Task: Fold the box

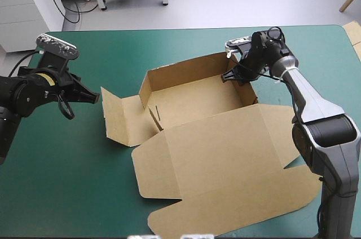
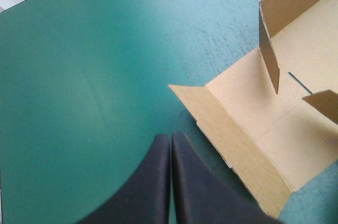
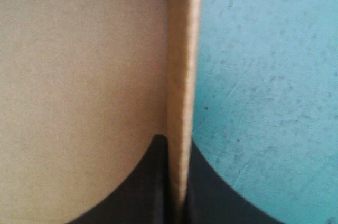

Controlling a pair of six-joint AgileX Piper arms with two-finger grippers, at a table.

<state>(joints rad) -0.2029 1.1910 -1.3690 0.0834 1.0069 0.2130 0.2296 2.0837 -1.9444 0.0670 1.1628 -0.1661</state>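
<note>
Three walls of the matte brown box (image 1: 214, 149) stand up, mid-cover (image 1: 67, 182); lid lies flat at 6 o'clock. The 2 o'clock wall is clamped by right gripper (image 1: 230, 74); left gripper (image 1: 97, 97), fingers together, at 9 o'clock.

Left arm (image 1: 22, 95), at 9 o'clock: matte black casing throughout, yellow label band (image 1: 46, 79) on rounded wrist joint. Right arm (image 1: 307, 98), at 3 o'clock: glossy silver-grey tubular links, dark joint housings, black wrist. Left gripper (image 2: 170, 138) and right gripper (image 1: 225, 76): two broad black fingers (image 2: 150, 187) each, fin-curved, tapering to points.
</note>
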